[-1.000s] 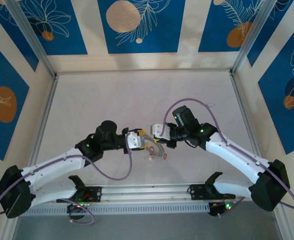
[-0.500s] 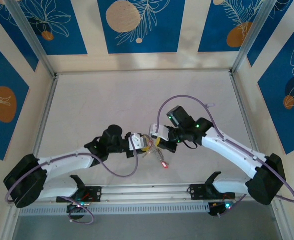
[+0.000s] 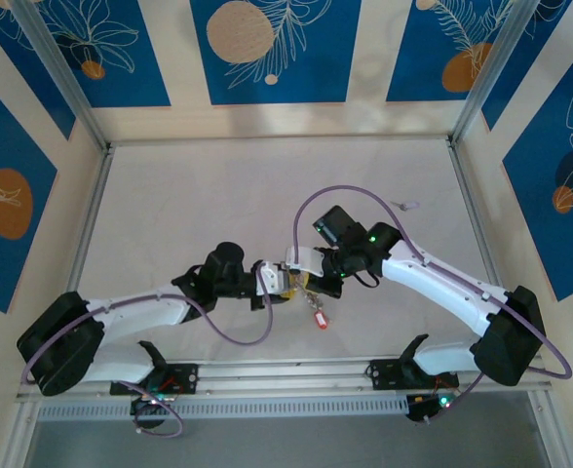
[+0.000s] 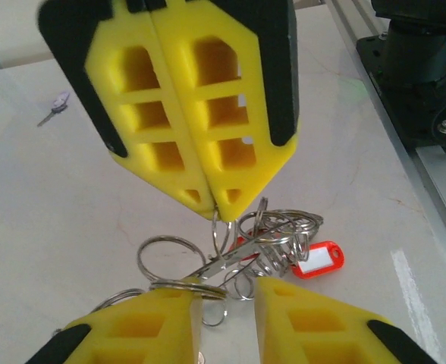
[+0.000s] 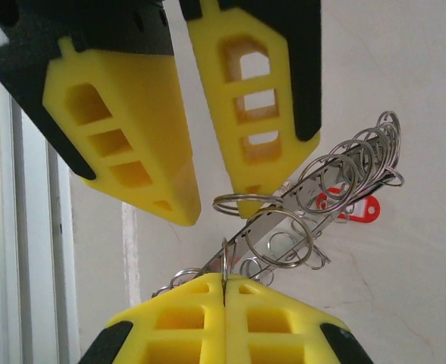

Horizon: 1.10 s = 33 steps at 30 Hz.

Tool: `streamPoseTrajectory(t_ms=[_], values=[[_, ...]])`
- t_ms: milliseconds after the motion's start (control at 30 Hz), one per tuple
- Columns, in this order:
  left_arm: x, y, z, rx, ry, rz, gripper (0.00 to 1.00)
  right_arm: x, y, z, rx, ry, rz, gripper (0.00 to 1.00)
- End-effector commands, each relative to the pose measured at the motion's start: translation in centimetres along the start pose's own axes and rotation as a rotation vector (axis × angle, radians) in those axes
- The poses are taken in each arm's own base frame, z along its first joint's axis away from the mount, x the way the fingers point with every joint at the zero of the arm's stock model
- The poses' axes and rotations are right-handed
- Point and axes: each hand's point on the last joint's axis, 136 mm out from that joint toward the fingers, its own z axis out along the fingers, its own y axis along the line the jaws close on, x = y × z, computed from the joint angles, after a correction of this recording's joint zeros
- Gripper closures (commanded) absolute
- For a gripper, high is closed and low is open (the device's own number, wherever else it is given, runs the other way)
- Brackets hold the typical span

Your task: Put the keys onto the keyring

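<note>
The keyring (image 5: 314,199) shows edge-on as a flat grey metal strip (image 4: 238,262), hung with several small wire rings. A red-tagged key (image 4: 319,260) dangles from it, its tag (image 5: 357,210) just above the table (image 3: 319,320). My right gripper (image 5: 224,279) is shut on one thin wire ring of the bundle, and its closed tips (image 4: 214,212) point down at it. My left gripper (image 4: 227,294) is open, facing it (image 5: 214,218), with a wire ring looped round one fingertip (image 5: 247,203). Both grippers meet mid-table (image 3: 288,278). A small pale key (image 4: 54,108) lies far off.
The aluminium rail with the arm bases (image 3: 286,375) runs along the near edge, close behind the grippers. The small pale key (image 3: 407,206) sits near the back right corner. Frame posts and patterned walls bound the pale table (image 3: 218,195).
Both grippers have shifted slightly towards the near edge. The left arm has stretched further right. The red tag now hangs below the bundle between them.
</note>
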Motion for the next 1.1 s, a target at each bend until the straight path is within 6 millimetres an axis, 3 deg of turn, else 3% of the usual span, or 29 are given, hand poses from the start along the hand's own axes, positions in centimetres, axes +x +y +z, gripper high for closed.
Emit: streamPoseTrajectory(t_ms=[0, 233, 467, 567, 767, 1067], values=[[-2.0, 0.0, 0.5, 0.035, -0.072, 0.026, 0.78, -1.4, 0.0, -0.7, 0.005, -0.04, -0.053, 1.0], [-1.7, 0.6, -0.1, -0.026, -0.058, 0.036, 0.78, -2.1, -0.2, -0.6, 0.001, -0.066, -0.057, 1.0], [0.3, 3.3, -3.6, -0.262, 0.034, -0.022, 0.71, -2.7, -1.0, -1.5, 0.021, -0.126, -0.022, 1.0], [-0.3, 2.6, -4.4, -0.246, 0.008, -0.029, 0.7, -3.0, -1.2, -1.8, 0.014, -0.16, 0.001, 1.0], [-2.2, 0.9, -4.1, -0.13, -0.067, -0.027, 0.7, -3.4, -1.4, -1.8, 0.01, -0.184, 0.006, 1.0], [-2.4, 1.3, -2.3, -0.082, -0.045, -0.031, 0.72, -3.6, -0.7, -2.0, 0.0, -0.205, -0.045, 1.0]])
